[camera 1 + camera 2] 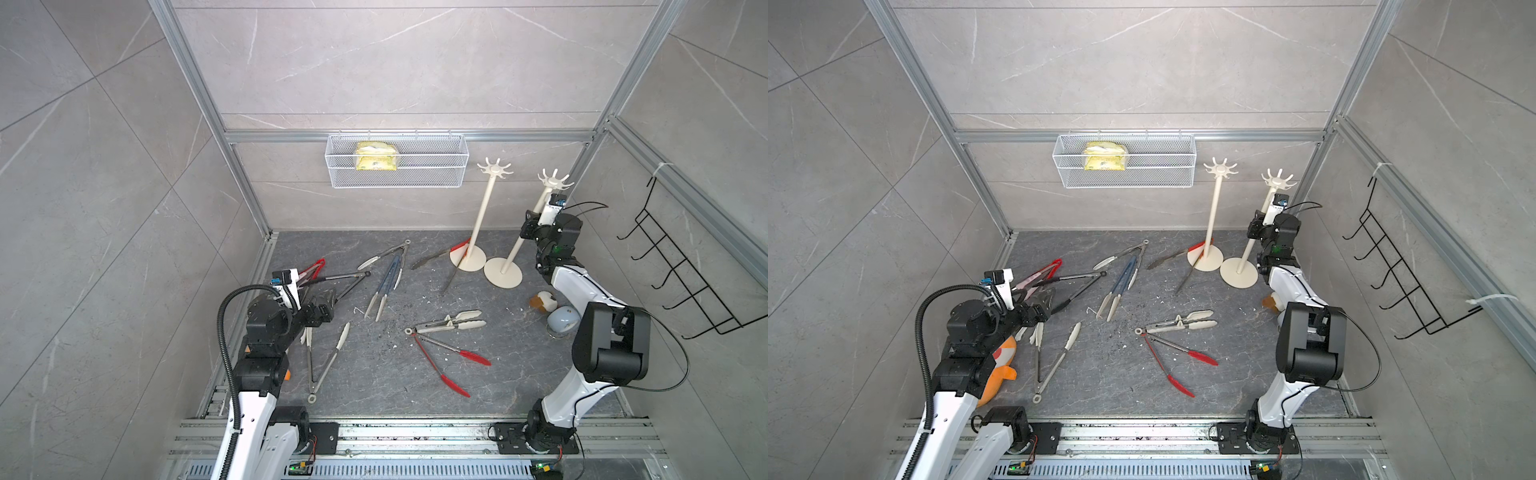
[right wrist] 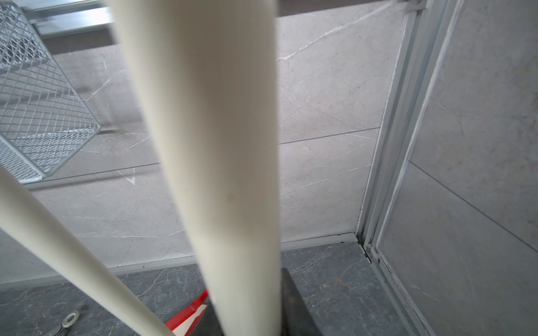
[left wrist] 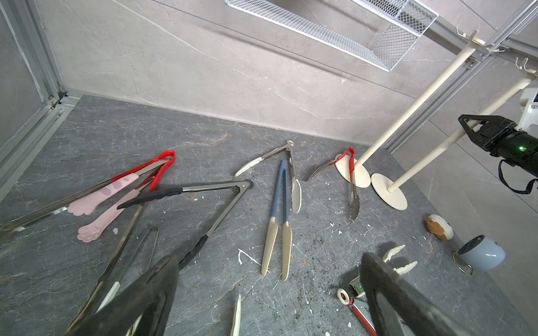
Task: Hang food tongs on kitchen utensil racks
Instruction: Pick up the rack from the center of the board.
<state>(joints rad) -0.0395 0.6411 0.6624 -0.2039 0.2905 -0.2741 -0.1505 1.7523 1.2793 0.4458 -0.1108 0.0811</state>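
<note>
The left gripper is held with jaws wide apart high above the left of the table; the food tongs are laid flat, scattered across the table, well apart from the right gripper; its jaws are set around the rack pole; whether it is clamped cannot be told.
</note>
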